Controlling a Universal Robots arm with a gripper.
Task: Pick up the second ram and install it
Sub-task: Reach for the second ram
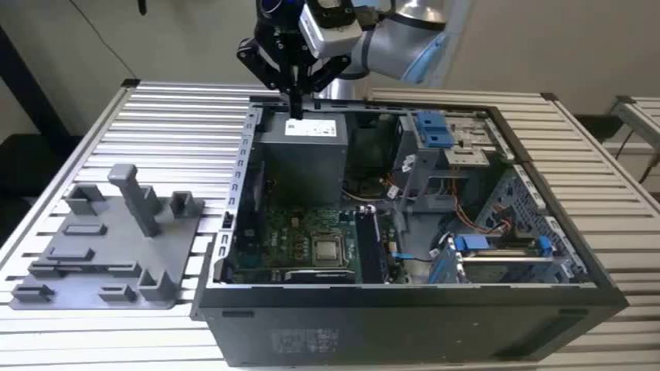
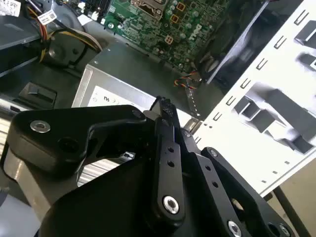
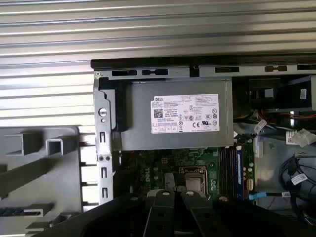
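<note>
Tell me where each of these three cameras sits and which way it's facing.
Exterior view: a raised spot off the robot, looking down into the open computer case; the arm and gripper hang over its far edge.
First wrist view: on the wrist, looking down past the gripper onto the power supply and motherboard.
Second wrist view: on the wrist, looking along the gripper toward the power supply.
Shared: both wrist views catch the grey fixture tray.

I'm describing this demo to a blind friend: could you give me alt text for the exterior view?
A robot arm's black gripper, shut and pointing down, hangs above the far end of an open computer case lying on a slatted metal table, its green motherboard exposed. A grey fixture tray with upright posts sits at the exterior view's left.
</note>
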